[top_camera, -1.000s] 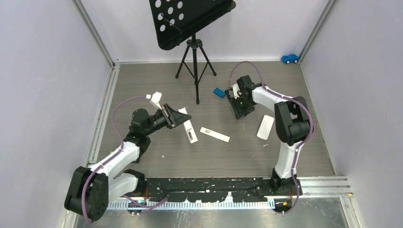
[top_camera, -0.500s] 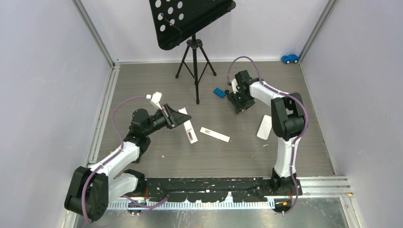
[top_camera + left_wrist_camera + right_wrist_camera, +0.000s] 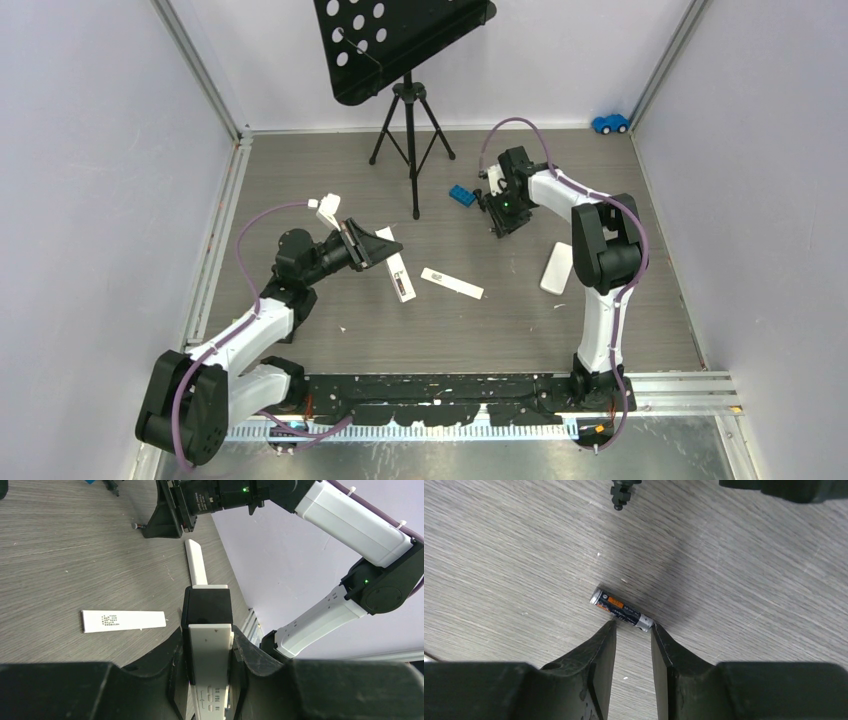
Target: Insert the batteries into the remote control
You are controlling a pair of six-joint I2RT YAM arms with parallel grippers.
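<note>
My left gripper (image 3: 383, 246) is shut on a white remote control (image 3: 400, 276) and holds it tilted above the floor. In the left wrist view the remote (image 3: 210, 655) sits between the fingers (image 3: 172, 650), its button side facing the camera. My right gripper (image 3: 503, 212) points down at the back right. In the right wrist view it (image 3: 634, 628) is open with a narrow gap, and a dark battery (image 3: 622, 609) with an orange label lies flat just beyond the fingertips, apart from them. Another battery shows in the held remote's bay.
A flat white cover strip (image 3: 452, 283) lies right of the held remote. A second white remote (image 3: 558, 267) lies near the right arm. A blue brick (image 3: 461, 194), a black stand's tripod (image 3: 411, 125) and a blue toy car (image 3: 610, 123) are at the back.
My right gripper has shifted a little back and to the left over the battery's spot. The left arm and the held remote have not moved.
</note>
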